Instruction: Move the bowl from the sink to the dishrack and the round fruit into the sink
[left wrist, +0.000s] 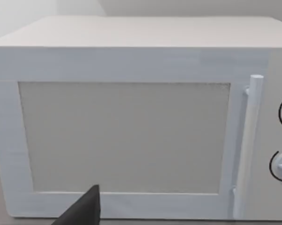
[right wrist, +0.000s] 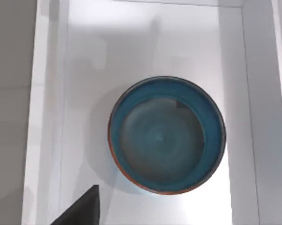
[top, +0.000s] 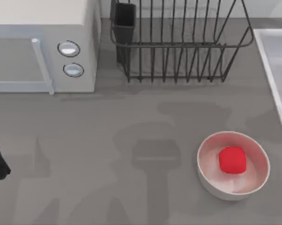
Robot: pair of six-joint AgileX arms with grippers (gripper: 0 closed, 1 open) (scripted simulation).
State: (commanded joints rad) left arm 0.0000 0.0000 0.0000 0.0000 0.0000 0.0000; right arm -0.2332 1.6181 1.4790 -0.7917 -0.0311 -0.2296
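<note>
so the bowl point(right wrist: 166, 135) sits upright in the sink point(right wrist: 47, 117), apparently straight below the right arm's camera; i can't tell how its claw stands. the round fruit point(top: 232, 160) rests in the white bowl point(top: 206, 168).

A rendered kitchen counter: a microwave point(top: 42, 44) at the far left corner, a dishrack point(top: 178, 42) beside it, a sink point(top: 272, 65) at the right edge.

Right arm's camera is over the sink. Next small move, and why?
Probably lower the right arm toward the bowl's rim for a grasp. The right wrist view looks straight down on the bowl, upright and empty in the sink, nothing gripping it. The dishrack stands unloaded; the round fruit sits in the white bowl.
</note>
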